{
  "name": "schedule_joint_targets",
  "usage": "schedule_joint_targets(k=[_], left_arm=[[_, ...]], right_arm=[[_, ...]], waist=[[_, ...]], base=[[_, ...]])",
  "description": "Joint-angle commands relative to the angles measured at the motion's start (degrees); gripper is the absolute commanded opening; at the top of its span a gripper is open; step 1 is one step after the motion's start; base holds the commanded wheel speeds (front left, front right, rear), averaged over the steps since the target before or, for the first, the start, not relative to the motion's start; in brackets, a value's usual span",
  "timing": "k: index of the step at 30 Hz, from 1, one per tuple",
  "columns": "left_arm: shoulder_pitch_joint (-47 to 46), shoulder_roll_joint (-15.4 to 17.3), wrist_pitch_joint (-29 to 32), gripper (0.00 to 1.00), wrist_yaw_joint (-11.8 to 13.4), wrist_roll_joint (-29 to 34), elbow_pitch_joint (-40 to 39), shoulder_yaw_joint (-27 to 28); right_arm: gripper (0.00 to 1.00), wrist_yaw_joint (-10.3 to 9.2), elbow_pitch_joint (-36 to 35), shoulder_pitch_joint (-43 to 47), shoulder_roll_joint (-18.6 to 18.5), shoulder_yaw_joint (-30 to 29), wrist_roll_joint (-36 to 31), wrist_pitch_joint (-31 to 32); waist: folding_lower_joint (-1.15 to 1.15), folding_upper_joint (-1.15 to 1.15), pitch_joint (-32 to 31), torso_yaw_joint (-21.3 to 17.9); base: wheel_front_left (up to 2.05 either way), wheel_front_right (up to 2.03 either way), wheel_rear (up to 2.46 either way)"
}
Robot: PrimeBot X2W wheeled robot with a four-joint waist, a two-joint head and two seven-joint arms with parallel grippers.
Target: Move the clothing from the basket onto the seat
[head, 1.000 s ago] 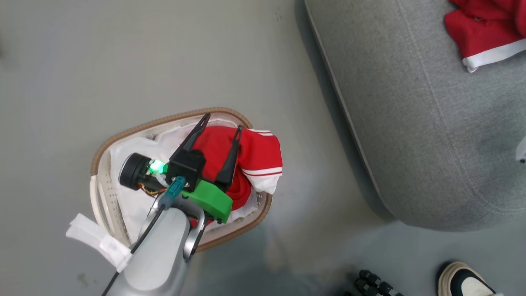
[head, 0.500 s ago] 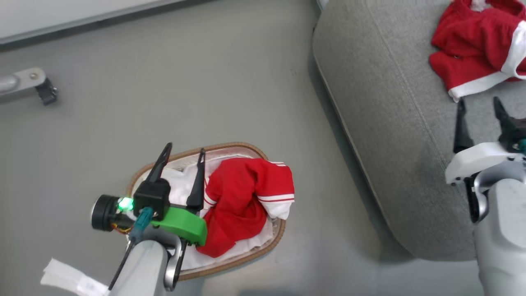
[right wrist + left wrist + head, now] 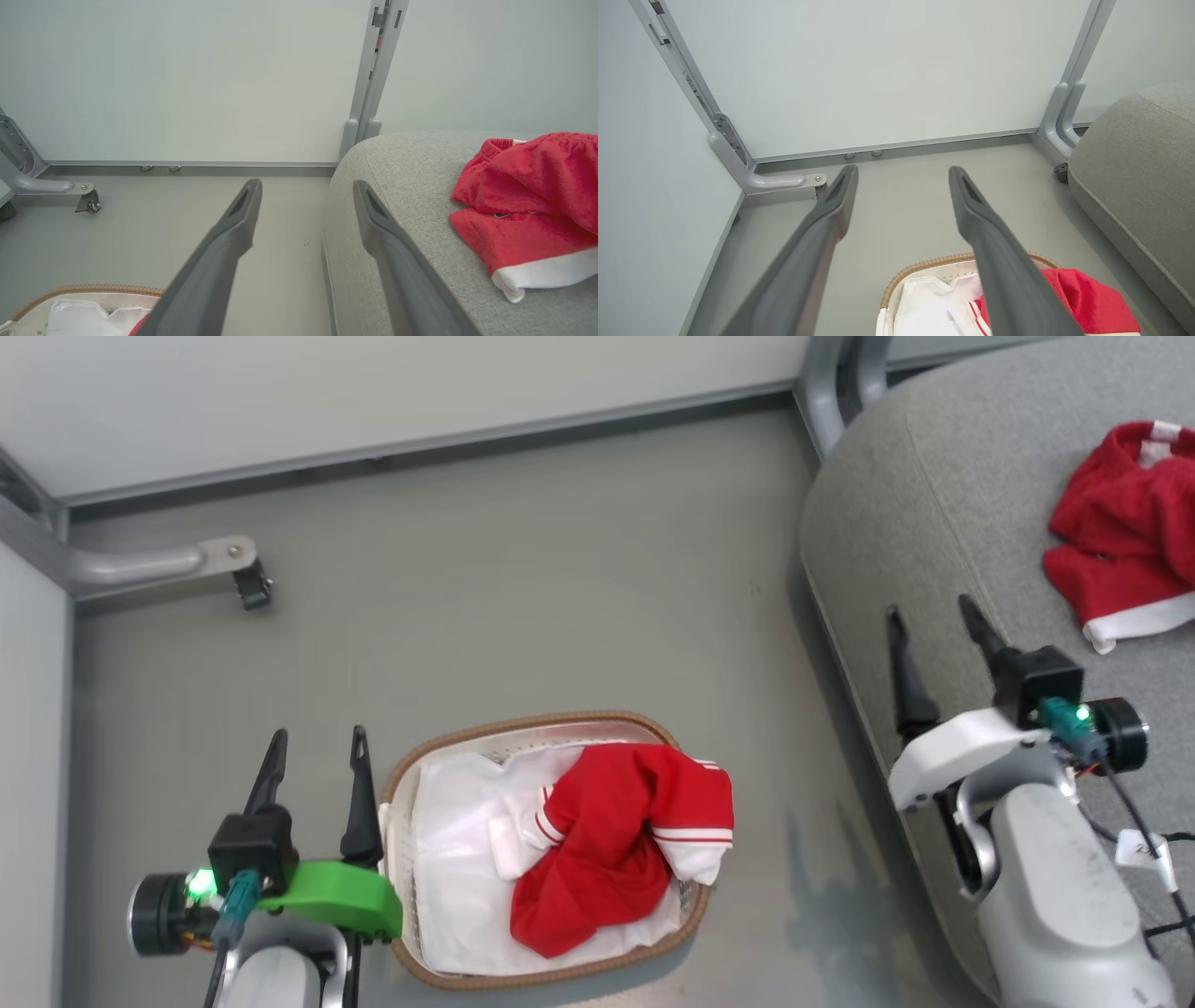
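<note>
One red clothing piece [image 3: 607, 840] with white stripes lies bunched in the right half of the basket [image 3: 523, 721], spilling over its rim, on the white liner. A second red clothing piece [image 3: 1130, 551] rests on the grey seat [image 3: 934, 523] at the right. My left gripper [image 3: 317, 737] stands open and empty just left of the basket, above the floor. In the left wrist view the left gripper [image 3: 902, 169] points toward the wall, the basket [image 3: 924, 266] below it. My right gripper [image 3: 931, 609] is open and empty over the seat's left edge, with the red clothing [image 3: 532, 200] to its right.
Pale wall panels close off the far side. A metal frame foot with a caster [image 3: 187, 560] juts onto the grey floor at the left, and a grey post [image 3: 831, 373] stands by the seat's far corner. Open floor lies between basket and seat.
The head camera has tilted up and turned. My left gripper has come off the garment in the basket to the basket's left, still open. The right arm has come into view over the seat.
</note>
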Motion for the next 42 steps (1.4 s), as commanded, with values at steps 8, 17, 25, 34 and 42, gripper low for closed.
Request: schedule_joint_targets(k=[8, 17, 25, 34, 42], left_arm=[[6.6, -0.3, 0.0, 1.0, -0.4, 0.7, -0.5, 2.9], [12.0, -0.4, 0.0, 1.0, -0.5, -1.0, -2.2, 3.3], [13.0, -0.4, 0.0, 1.0, -1.7, -2.5, -3.4, 4.1], [13.0, -0.4, 0.0, 1.0, -2.5, -5.1, -3.9, 3.6], [9.7, -0.4, 0.0, 1.0, -3.9, -5.8, -3.2, 1.6]], right_arm=[[1.0, -0.07, -0.1, 7.2, -0.2, 5.8, 1.3, -0.1], [1.0, -0.07, -2.6, 13.9, -0.7, 6.8, 3.0, -0.1], [1.0, -0.07, -6.0, 16.1, -0.7, 7.0, 4.5, -0.1], [1.0, -0.06, -6.3, 16.6, -0.8, 6.5, 4.9, -0.1], [1.0, -0.06, -8.2, 13.3, -0.4, 6.3, 5.8, -0.1]], waist=[[0.0, 0.0, -7.7, 4.3], [0.0, 0.0, -11.5, 4.6], [0.0, 0.0, -12.7, 4.4], [0.0, 0.0, -12.5, 4.4], [0.0, 0.0, -6.9, 3.4]], base=[[0.0, 0.0, 0.0], [0.0, 0.0, 0.0], [0.0, 0.0, 0.0], [0.0, 0.0, 0.0], [0.0, 0.0, 0.0]])
